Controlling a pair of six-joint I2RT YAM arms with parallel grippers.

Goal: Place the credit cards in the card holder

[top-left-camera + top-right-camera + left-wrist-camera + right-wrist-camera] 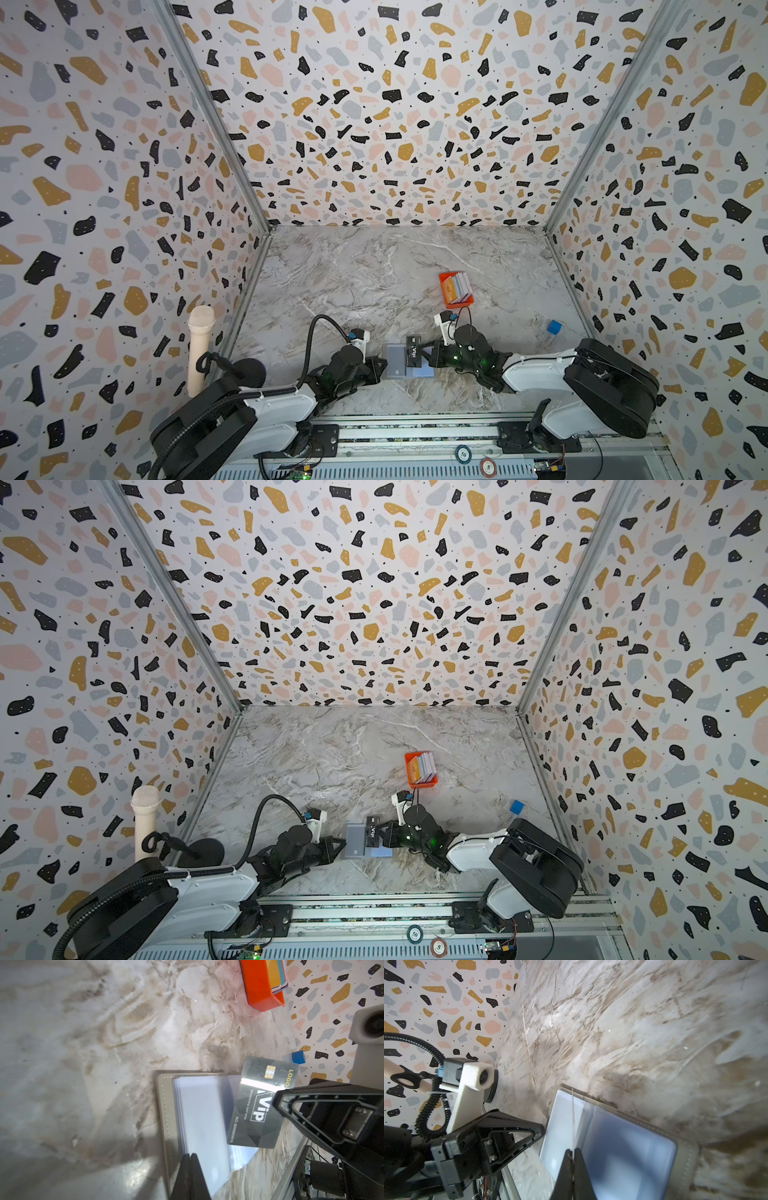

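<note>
While the left pincer [189, 1159] pinches the open grey folding card holder [166, 1109] near centre, the right pincer [573, 1152], clamping the dark grey "Vip" plastic card [257, 1109], may miss the pocket and buckle it; farther sits the orange plastic tray [444, 286].

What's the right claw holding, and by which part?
The dark grey plastic Vip card, pinched by one long edge in the right claw.

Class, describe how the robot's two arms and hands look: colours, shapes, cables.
The left arm and right arm: white shells, black joints. The left hand and right hand: black, open triangular frames. A ribbed black cable loops to the left wrist's white camera housing.
</note>
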